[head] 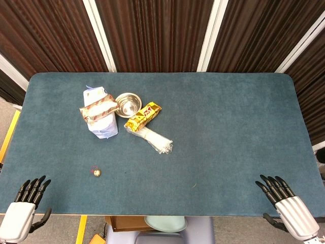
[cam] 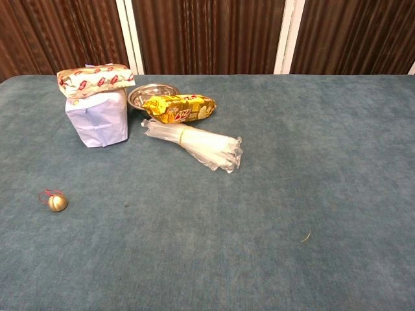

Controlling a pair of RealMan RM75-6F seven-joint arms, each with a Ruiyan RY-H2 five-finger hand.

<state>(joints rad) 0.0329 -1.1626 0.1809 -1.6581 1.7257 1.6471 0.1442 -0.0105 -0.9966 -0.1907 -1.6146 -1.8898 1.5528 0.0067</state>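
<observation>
The left robot hand (head: 25,206) sits at the near left edge of the blue worktop (head: 228,127). Its dark fingers are stretched out and a little apart, and it holds nothing. The right robot hand (head: 284,203) sits at the near right edge, with its fingers out straight, close side by side, and nothing in them either. Both hands show only in the head view.

The thing nearest the left robot hand is a small gold bell (head: 97,173) with a bit of red string on it. It lies on the worktop by itself — a short way in front of the hand, not touching it.

Farther back on the left side is a little group of things. A pale blue pack (head: 103,124) stands there, and a red and white snack bag (head: 98,108) lies on top of it. Just beside them is a shiny metal bowl (head: 127,103). A yellow snack bag (head: 142,116) leans on the bowl's rim. In front of that lies a bundle of clear plastic straws (head: 155,140), touching the yellow bag at one end.

The right robot hand has nothing close to it — all these things are well apart from it, across the worktop.
</observation>
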